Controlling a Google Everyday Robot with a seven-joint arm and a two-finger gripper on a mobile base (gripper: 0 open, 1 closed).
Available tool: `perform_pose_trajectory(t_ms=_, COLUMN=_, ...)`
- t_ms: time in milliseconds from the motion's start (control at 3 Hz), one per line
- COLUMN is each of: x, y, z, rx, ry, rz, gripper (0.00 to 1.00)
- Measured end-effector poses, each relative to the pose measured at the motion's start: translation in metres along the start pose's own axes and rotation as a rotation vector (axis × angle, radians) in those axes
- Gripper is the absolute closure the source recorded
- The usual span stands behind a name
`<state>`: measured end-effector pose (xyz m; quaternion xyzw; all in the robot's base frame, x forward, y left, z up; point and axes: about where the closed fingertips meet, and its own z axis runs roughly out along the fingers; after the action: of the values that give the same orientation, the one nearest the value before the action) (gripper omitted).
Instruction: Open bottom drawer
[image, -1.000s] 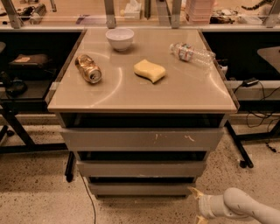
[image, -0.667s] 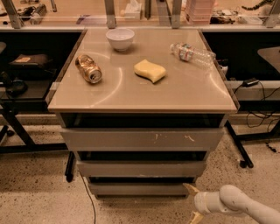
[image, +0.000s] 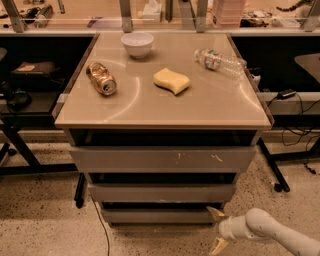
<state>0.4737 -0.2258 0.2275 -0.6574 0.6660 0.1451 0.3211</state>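
The bottom drawer (image: 157, 215) is the slimmest grey front, lowest of three under the tan table top, and it sits closed. My gripper (image: 217, 230) is at the lower right, low near the floor, on a white arm (image: 272, 232) that comes in from the right. Its two tan fingers are spread apart, one fingertip (image: 215, 213) up at the drawer's right end, the other fingertip (image: 216, 246) below it. It holds nothing.
The scratched widest drawer front (image: 162, 159) and the middle front (image: 161, 192) are above. On the table top (image: 150, 110) lie a white bowl (image: 137, 44), a can (image: 101, 78), a yellow sponge (image: 171, 81) and a plastic bottle (image: 219, 60). Dark desks and cables flank both sides.
The gripper and arm have moved left and slightly down, closer to the right end of the bottom drawer. The drawers have not moved.
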Motion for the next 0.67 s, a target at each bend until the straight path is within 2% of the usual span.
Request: perform_pose_trajectory(t_ms=667, x=0.019, y=-0.029, z=0.032, rx=0.039, ry=0.009, rz=-0.007, gripper=0.00)
